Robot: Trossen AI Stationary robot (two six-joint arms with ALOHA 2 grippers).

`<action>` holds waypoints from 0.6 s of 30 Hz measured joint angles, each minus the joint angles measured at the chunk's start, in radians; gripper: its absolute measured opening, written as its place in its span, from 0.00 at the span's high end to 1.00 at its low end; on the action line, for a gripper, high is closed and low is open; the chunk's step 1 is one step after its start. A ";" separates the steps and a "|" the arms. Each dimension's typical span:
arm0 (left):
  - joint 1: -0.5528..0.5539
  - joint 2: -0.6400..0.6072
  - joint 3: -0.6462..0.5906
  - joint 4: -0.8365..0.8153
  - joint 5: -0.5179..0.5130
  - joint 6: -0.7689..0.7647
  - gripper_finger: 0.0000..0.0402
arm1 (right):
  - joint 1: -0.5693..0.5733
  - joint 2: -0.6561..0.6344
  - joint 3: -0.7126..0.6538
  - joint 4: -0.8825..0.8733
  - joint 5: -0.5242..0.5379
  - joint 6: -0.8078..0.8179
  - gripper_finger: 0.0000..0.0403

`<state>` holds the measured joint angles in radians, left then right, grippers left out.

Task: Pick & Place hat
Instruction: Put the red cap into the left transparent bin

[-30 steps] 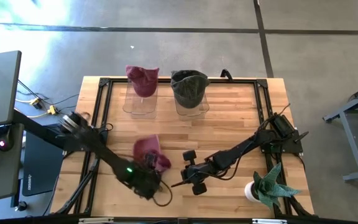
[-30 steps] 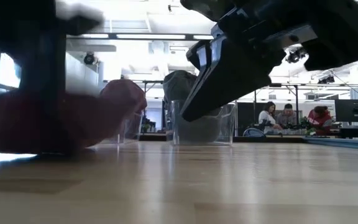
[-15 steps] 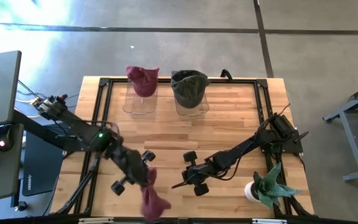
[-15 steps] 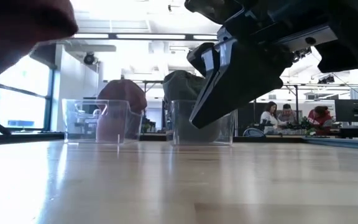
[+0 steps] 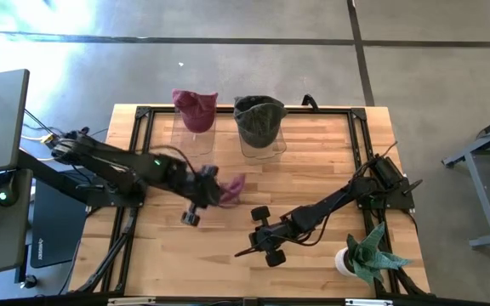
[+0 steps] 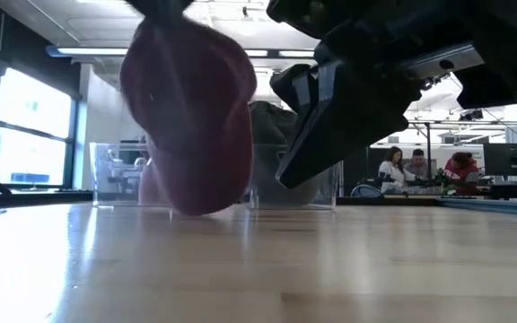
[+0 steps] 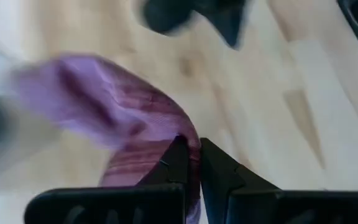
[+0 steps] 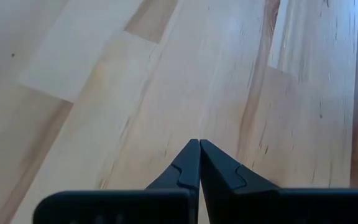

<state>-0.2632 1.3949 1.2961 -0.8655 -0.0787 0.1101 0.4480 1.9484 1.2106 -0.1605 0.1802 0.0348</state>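
A maroon hat [image 5: 230, 189] hangs from my left gripper [image 5: 213, 195] over the middle of the table, large and blurred in the low view [image 6: 191, 126]. The left gripper [image 7: 190, 148] is shut on it. At the far edge stand two clear bins: one [image 5: 193, 136] holds another maroon hat [image 5: 195, 109], the other [image 5: 260, 140] a dark green hat [image 5: 259, 119]. My right gripper [image 5: 247, 252] waits shut, low over the table's near right part [image 8: 199, 144]. My left gripper pinches a fold of the maroon hat's cloth [image 7: 166, 146] between its two fingers. The fingertips [image 7: 178, 149] close on it from the table's left side. The hat [image 6: 196, 170] droops slack beyond and below the fingers; which part of the hat this is cannot be told.
A potted plant [image 5: 366, 255] stands at the near right corner. A black frame [image 5: 134, 170] runs around the tabletop. Bare wood [image 5: 313, 170] lies between the bins and the right arm. People sit at desks far behind the table [image 6: 416, 169].
My left gripper has swung up from the table's near edge toward the middle and the far bins, staying shut on the maroon hat. The hat, lying on the table a second ago, has been lifted and carried along, dangling from the fingers. The right arm kept still.
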 joint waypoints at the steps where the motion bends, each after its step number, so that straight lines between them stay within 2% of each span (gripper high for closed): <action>1: -0.006 0.014 -0.033 0.035 0.027 0.000 0.98 | 0.000 0.000 0.000 -0.001 0.000 -0.002 0.99; 7: -0.072 0.132 -0.257 0.389 0.181 -0.038 0.98 | 0.000 0.000 0.000 -0.001 -0.005 -0.001 0.99; 11: -0.117 0.227 -0.326 0.594 0.312 -0.091 0.98 | 0.000 0.000 0.000 -0.001 -0.012 0.000 0.99; 15: -0.138 0.301 -0.330 0.645 0.347 -0.137 0.95 | 0.000 0.000 0.000 -0.001 -0.015 0.001 1.00; 18: -0.137 0.340 -0.315 0.628 0.384 -0.193 0.87 | 0.000 0.000 0.000 0.000 -0.032 0.006 0.99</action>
<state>-0.3997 1.7346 0.9811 -0.2379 0.3056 -0.0826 0.4480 1.9484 1.2106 -0.1600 0.1485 0.0411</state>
